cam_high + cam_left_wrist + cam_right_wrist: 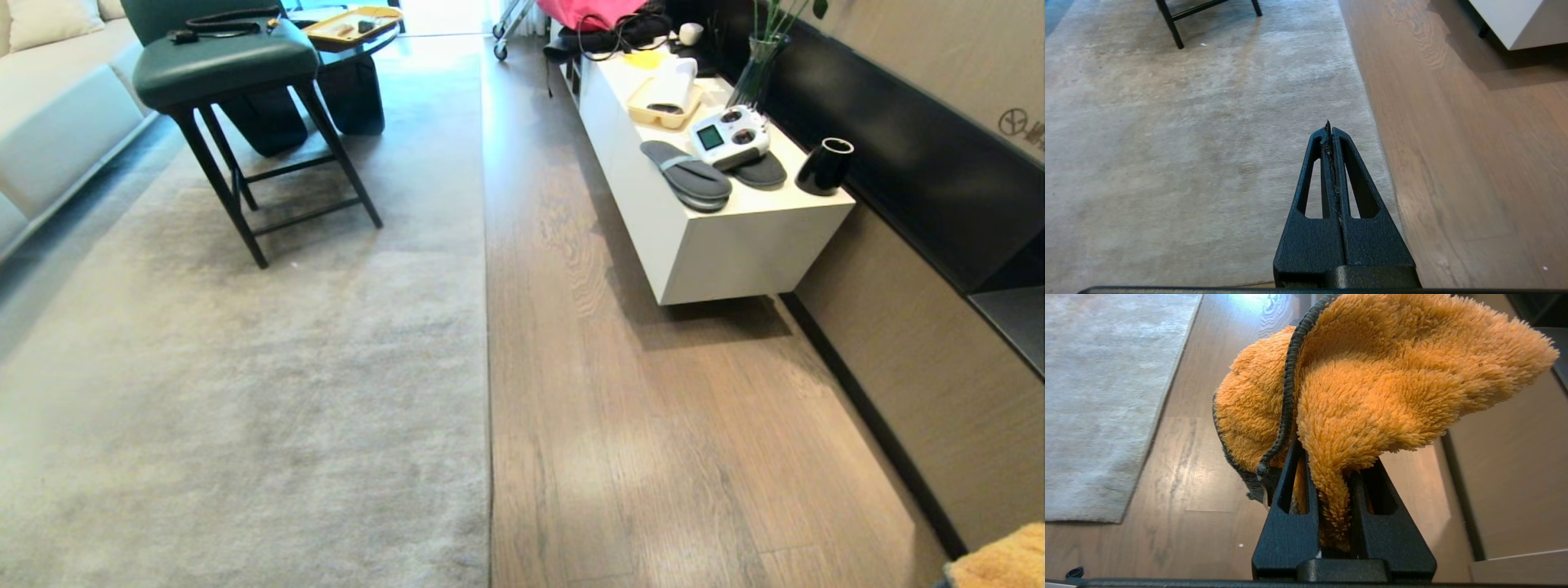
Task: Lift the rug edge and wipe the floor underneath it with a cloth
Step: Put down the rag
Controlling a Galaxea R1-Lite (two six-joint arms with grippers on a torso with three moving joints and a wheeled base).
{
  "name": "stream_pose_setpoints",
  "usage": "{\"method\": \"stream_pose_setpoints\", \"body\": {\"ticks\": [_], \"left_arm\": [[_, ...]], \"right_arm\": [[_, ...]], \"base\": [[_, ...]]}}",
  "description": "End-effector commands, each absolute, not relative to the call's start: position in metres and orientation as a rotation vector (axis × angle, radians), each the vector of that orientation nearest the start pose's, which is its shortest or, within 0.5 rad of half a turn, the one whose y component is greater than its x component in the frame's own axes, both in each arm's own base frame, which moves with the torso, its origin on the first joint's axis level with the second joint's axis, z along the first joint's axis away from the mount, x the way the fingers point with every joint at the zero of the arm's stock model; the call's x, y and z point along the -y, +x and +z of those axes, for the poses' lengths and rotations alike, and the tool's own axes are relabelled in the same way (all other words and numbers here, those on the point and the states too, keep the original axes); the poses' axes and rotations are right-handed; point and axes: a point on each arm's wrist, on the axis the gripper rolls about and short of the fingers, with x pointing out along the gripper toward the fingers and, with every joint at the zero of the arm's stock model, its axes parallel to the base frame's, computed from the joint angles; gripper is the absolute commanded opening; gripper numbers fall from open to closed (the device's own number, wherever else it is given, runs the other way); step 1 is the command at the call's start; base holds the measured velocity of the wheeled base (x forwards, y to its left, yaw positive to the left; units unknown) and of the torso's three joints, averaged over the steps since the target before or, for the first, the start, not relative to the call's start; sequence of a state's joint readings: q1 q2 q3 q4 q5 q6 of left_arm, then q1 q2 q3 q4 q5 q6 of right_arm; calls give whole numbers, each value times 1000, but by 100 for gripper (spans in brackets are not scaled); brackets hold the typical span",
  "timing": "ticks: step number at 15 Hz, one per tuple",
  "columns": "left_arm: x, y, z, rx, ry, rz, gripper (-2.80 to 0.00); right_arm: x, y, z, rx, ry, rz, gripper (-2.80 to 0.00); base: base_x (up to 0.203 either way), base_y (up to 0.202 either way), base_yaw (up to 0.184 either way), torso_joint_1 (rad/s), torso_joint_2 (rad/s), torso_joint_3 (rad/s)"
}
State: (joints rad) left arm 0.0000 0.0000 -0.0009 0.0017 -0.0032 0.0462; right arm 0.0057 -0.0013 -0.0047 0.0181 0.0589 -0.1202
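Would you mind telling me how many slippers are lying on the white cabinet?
2: one grey slipper near the cabinet's front edge, the other slipper beside it, partly under the white remote controller.

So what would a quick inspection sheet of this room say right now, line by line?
Surface: brown wood floor, bare beside the rug.
Job's things: rug edge lies flat, not lifted; orange cloth is clamped in the right gripper.
Clutter: slippers, white handheld device, black cup, yellow tray on the white cabinet.
Grippers: left gripper shut, empty, above the rug; right gripper above the floor.
Cables: black cords by the pink bag.
Surroundings: green stool, sofa, wall.
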Motion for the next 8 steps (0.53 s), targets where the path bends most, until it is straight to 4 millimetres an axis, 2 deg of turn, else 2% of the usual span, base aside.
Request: {"method": "stream_pose_setpoints", "body": {"ticks": [1, 6, 8], "left_arm": [[0, -23, 76, 0, 46, -3, -280], [0, -23, 76, -2, 48, -2, -280], [0, -23, 75, -3, 48, -2, -280]], "right_arm": [[-1, -23, 75, -10, -121, 67, -280], [-1, -23, 75, -10, -121, 67, -280], [-1, -23, 75, -10, -121, 67, -280]], "base": [[0, -195, -1, 4, -1, -7], [0, -183, 1, 1, 0, 3], [0, -43, 0, 1, 0, 1]]}}
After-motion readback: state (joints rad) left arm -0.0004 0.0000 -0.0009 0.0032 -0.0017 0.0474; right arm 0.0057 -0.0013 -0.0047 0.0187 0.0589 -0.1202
